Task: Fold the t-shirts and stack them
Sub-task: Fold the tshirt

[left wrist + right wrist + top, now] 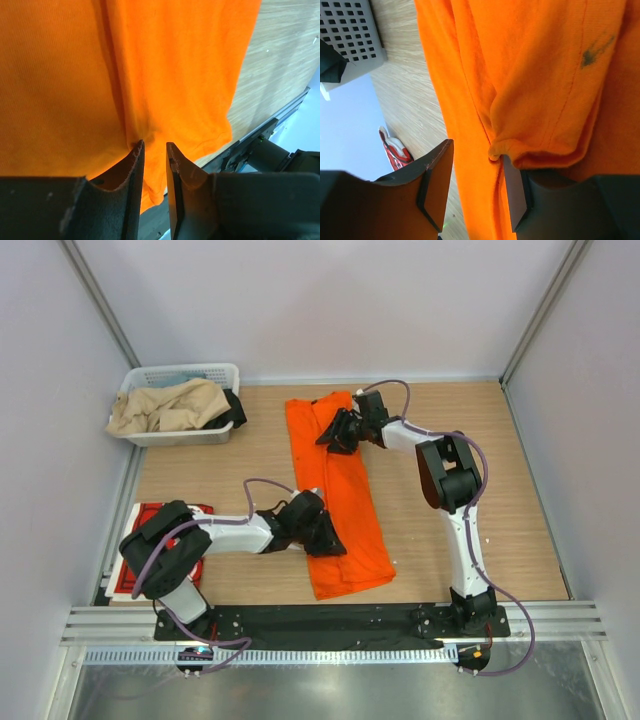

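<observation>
A t-shirt [340,500] lies lengthwise down the middle of the counter [470,420]. The left hand [333,543] is on its near half and the right hand [327,438] on its far half. A laundry basket [180,370] holding clothes [170,405] stands at the far left. A 2nd t-shirt [200,510] lies at the near left.

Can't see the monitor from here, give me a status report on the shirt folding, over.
Right gripper open over orange t-shirt, far end. Left gripper barely parted at its near fold, grip unclear. Red t-shirt waiting left; left arm partly over it.
</observation>
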